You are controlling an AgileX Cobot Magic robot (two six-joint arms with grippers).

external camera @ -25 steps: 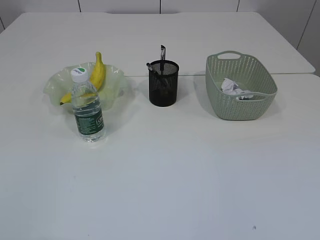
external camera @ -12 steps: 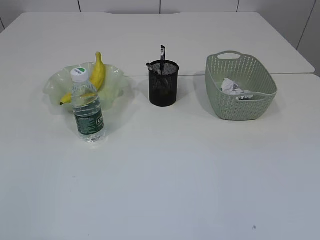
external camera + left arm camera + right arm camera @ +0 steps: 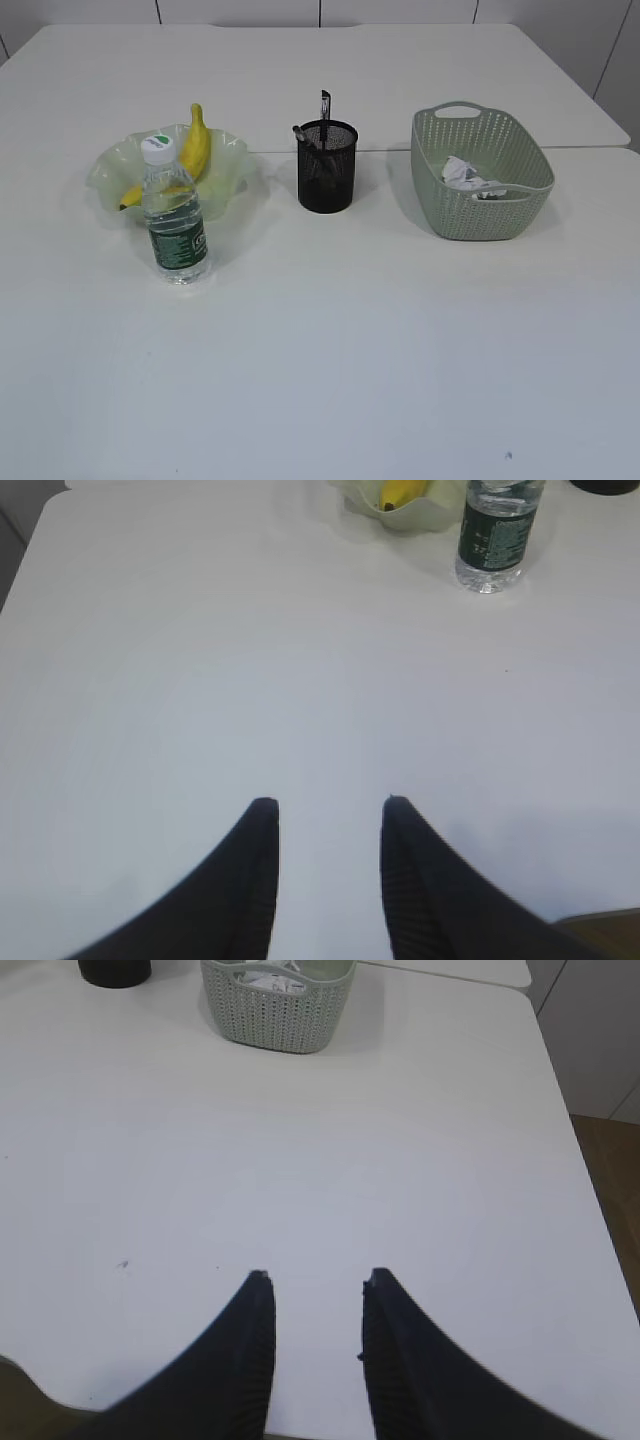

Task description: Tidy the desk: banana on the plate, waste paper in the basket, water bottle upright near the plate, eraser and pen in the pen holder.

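A yellow banana (image 3: 193,146) lies on the pale green wavy plate (image 3: 110,165). A water bottle (image 3: 176,215) stands upright just in front of the plate; it also shows in the left wrist view (image 3: 494,532). A black mesh pen holder (image 3: 327,166) holds a pen (image 3: 325,105); the eraser is not visible. Crumpled waste paper (image 3: 463,175) lies in the green basket (image 3: 480,210), which also shows in the right wrist view (image 3: 280,1010). My left gripper (image 3: 325,802) is open and empty over bare table. My right gripper (image 3: 315,1275) is open and empty near the table's front edge.
The white table (image 3: 330,340) has a second table behind it, with a seam running across. The table's right edge (image 3: 565,1130) and floor show in the right wrist view. Neither arm shows in the exterior view.
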